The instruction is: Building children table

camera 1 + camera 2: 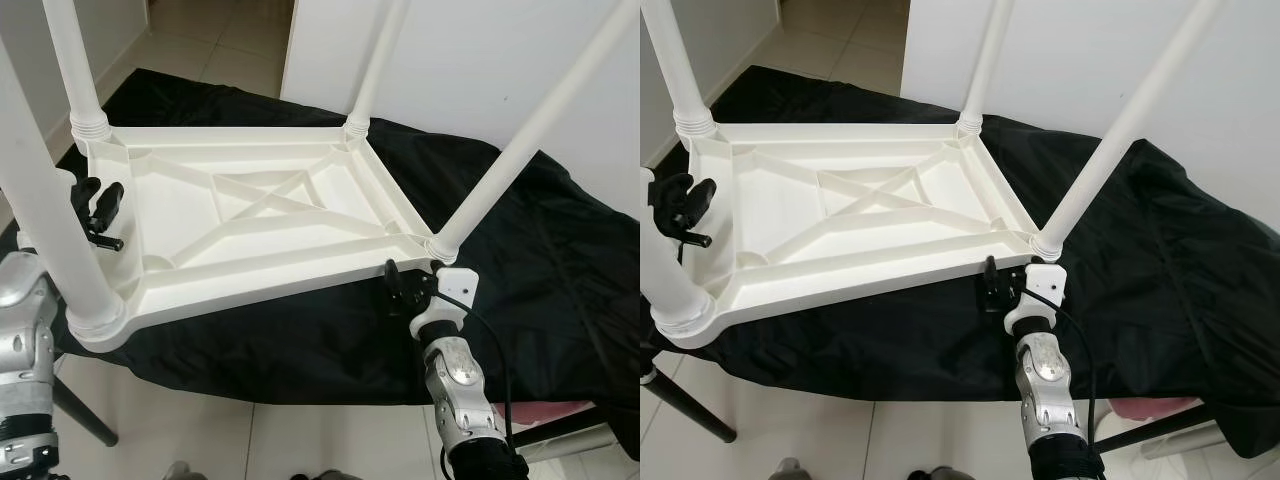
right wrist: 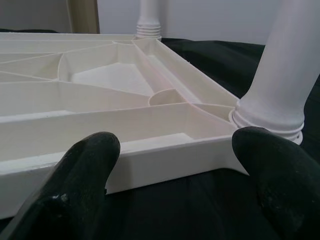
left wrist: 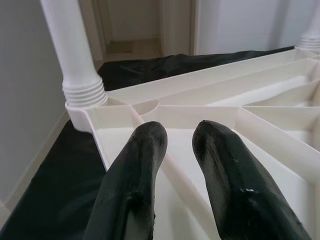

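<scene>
A white plastic children's table (image 1: 300, 275) lies upside down on a black cloth (image 1: 540, 250), its ribbed underside facing up. Four white legs stand up from its corners: far left (image 1: 75, 70), far right (image 1: 375, 70), near right (image 1: 520, 150) and near left (image 1: 45, 220). My left gripper (image 1: 103, 215) sits at the table's left rim, fingers a little apart with nothing between them; in the left wrist view the gripper (image 3: 180, 135) looks over the rim toward the far left leg (image 3: 75, 60). My right gripper (image 1: 400, 285) is at the near rim beside the near right corner, open wide (image 2: 177, 145) and facing the rim (image 2: 165, 155).
The cloth covers a low support with a dark leg (image 1: 85, 410) reaching the tiled floor (image 1: 200, 430). A white wall (image 1: 480, 50) rises behind the table, and a doorway (image 1: 220, 40) opens at the back left. Something pink (image 1: 560, 410) shows under the cloth's right edge.
</scene>
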Motion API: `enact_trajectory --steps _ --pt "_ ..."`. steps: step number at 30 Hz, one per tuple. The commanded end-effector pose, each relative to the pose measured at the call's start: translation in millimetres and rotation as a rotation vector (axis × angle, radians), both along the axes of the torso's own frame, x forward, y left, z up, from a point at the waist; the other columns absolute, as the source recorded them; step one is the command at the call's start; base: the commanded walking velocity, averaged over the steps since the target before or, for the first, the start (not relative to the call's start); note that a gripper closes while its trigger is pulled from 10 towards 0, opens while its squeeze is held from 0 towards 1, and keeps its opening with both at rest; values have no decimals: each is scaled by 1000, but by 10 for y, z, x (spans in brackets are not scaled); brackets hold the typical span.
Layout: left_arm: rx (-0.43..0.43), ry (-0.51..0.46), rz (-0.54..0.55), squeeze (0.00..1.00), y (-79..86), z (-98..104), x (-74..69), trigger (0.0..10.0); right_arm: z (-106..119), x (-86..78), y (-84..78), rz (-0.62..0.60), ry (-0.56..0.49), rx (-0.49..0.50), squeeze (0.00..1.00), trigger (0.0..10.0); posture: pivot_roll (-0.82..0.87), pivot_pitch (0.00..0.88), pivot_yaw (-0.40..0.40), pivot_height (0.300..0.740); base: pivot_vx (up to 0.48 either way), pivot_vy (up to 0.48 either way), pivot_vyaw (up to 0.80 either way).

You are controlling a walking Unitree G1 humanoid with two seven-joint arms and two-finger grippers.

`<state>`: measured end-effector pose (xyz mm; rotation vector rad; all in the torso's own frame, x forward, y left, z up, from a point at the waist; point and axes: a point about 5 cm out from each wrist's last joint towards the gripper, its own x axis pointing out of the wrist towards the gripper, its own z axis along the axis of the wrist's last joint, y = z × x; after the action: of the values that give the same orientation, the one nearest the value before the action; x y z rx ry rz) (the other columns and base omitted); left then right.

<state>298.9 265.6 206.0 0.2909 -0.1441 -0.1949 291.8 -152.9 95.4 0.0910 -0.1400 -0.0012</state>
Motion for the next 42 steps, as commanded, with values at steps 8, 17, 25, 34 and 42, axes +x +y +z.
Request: enact_trajectory --steps 8,17,25,34,42 --pt "11 86 -263 0 -451 -269 -189 10000 -122 15 -95 -70 83 53 0 10000 109 41 -159 740 0 0 0" --pt "-20 122 -436 0 -807 -385 -371 10000 -125 127 -93 -98 129 64 0 10000 118 37 -165 740 0 0 0" --pt "-43 154 -545 0 -1129 -470 -502 10000 -149 274 -128 -78 174 116 0 10000 120 38 -158 740 0 0 0" --pt "-91 160 -638 0 -1440 -445 -568 10000 -88 454 -172 -45 189 117 0 10000 121 20 -147 740 0 0 0" --pt "-116 147 -678 0 -1630 -409 -579 10000 -51 595 -205 -30 225 94 0 10000 113 0 -143 740 0 0 0"
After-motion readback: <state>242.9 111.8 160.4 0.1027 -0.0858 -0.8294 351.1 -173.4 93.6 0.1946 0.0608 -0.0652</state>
